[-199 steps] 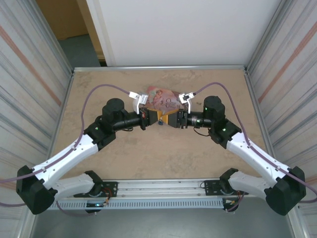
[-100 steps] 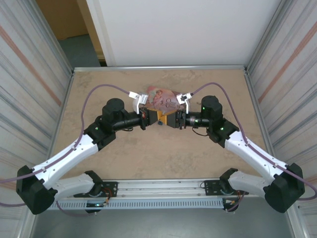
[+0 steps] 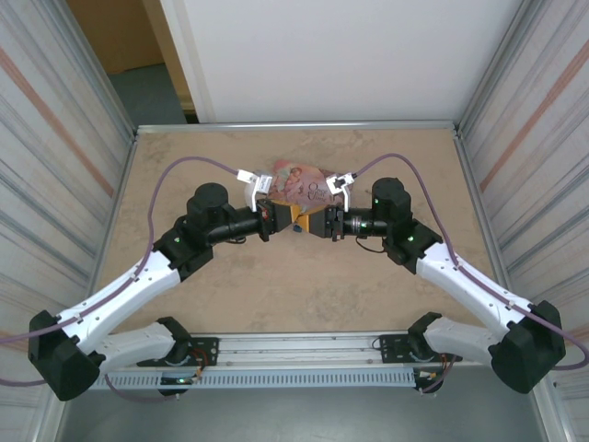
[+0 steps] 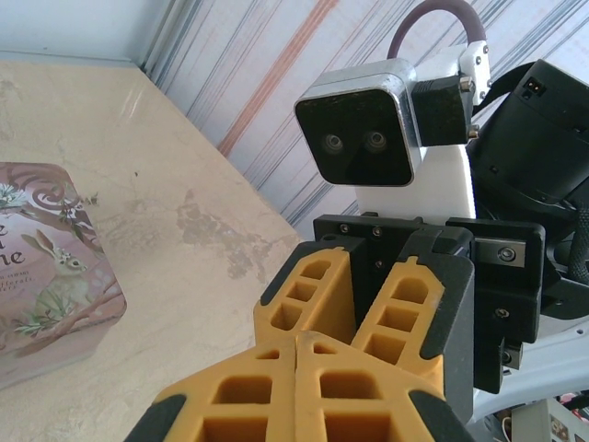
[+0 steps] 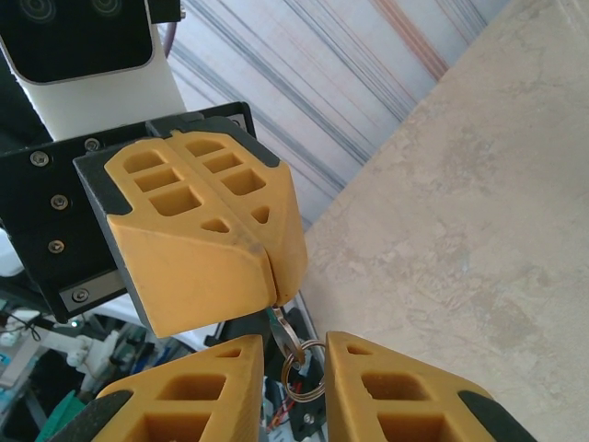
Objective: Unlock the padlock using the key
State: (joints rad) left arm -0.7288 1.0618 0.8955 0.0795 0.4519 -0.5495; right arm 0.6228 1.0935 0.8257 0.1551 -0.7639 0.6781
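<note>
My left gripper (image 3: 287, 219) is shut, its yellow fingers (image 5: 212, 249) pressed together. A speck of blue below its tip is the padlock (image 3: 298, 227) on the table, otherwise hidden by the grippers. The silvery key (image 5: 287, 324) sticks out below the seam of those fingers, and a split ring (image 5: 302, 373) hangs from its head. My right gripper (image 5: 299, 354) faces the left one tip to tip, one finger on each side of the key head and ring, with a narrow gap left. In the left wrist view the left gripper (image 4: 299, 343) is shut, and the right gripper's fingers (image 4: 409, 308) stand just beyond.
A pink illustrated tin (image 3: 299, 181) lies flat on the beige table (image 3: 386, 152) just behind the grippers, also seen as the tin (image 4: 46, 267) at left. Striped walls (image 3: 55, 157) enclose both sides, and a metal rail (image 3: 294, 345) runs along the near edge.
The right arm has barely moved, and its jaws have narrowed around the key. The left arm has barely moved.
</note>
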